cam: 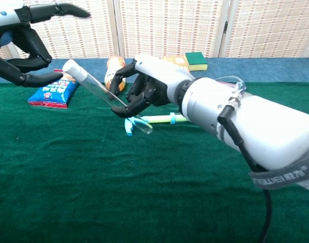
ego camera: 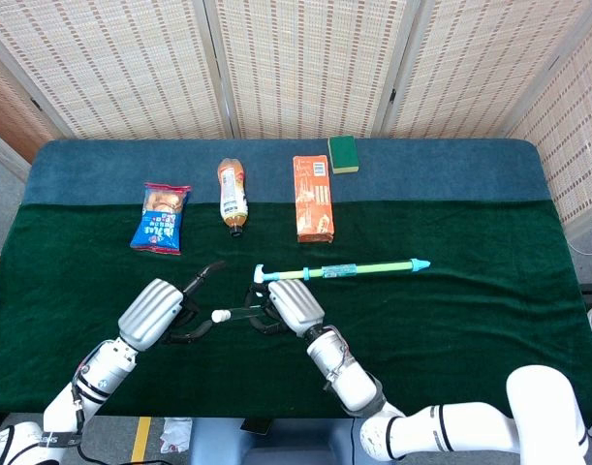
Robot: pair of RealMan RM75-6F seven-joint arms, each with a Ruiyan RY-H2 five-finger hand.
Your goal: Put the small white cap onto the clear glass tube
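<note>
**Cap seated on the tube, left robot hand spread beside it**

Holding the clear glass tube (cam: 107,96) aslant above the green worktop (cam: 93,192), the right robot hand (cam: 144,88) has its dark fingers (cam: 125,107) wrapped around the tube's lower half, just left of centre in the chest view. The tube's rounded closed end pokes out below the fingers; its upper end points toward the upper left of the frame. The small white cap (cam: 71,66) sits on that upper end.

The left robot hand (cam: 23,45), at the upper left of the chest view, has its fingers apart and holds nothing; one fingertip lies just beside the cap, and contact cannot be judged. In the head view the left robot hand (ego camera: 165,312) and right robot hand (ego camera: 288,305) face each other in the lower left-centre, with the cap (ego camera: 219,314) between them.

Farther back lie a syringe-like green stick (ego camera: 339,269), a blue snack bag (ego camera: 162,218), a bottle (ego camera: 233,197), an orange box (ego camera: 312,198) and a green sponge (ego camera: 343,153).
</note>
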